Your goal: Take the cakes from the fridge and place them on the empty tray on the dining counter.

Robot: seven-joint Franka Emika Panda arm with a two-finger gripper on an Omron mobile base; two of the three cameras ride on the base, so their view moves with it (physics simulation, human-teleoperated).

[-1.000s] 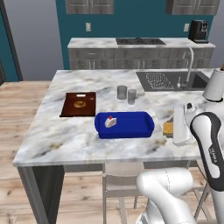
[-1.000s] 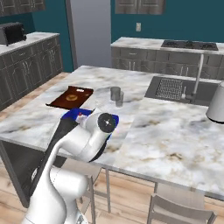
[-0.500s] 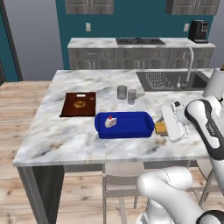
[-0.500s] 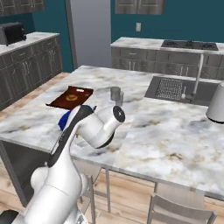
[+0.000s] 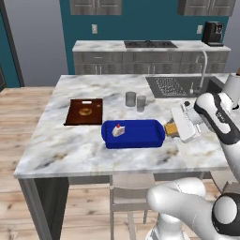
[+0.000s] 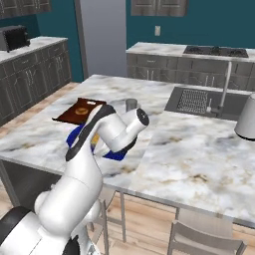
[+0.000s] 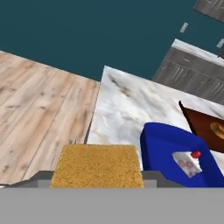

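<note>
My gripper is shut on the flat tan-brown square cake, held just above the dining counter at the right end of the blue tray. The white wedge cake with a red cherry lies in the tray's left half. The hand view has the tan cake between the fingertips of the gripper, with the tray and the wedge cake beyond it. From the right base, my arm covers most of the tray.
A dark wooden board with a round pastry lies left of the tray. Two glasses stand behind it, and the sink with its tap is at the right. A tall plain grey panel rises at the back; I cannot tell if it is the fridge.
The arm has swung the tan cake leftwards to the tray's right end, and the hand has tilted a little. The wedge cake and tray have stayed put.
</note>
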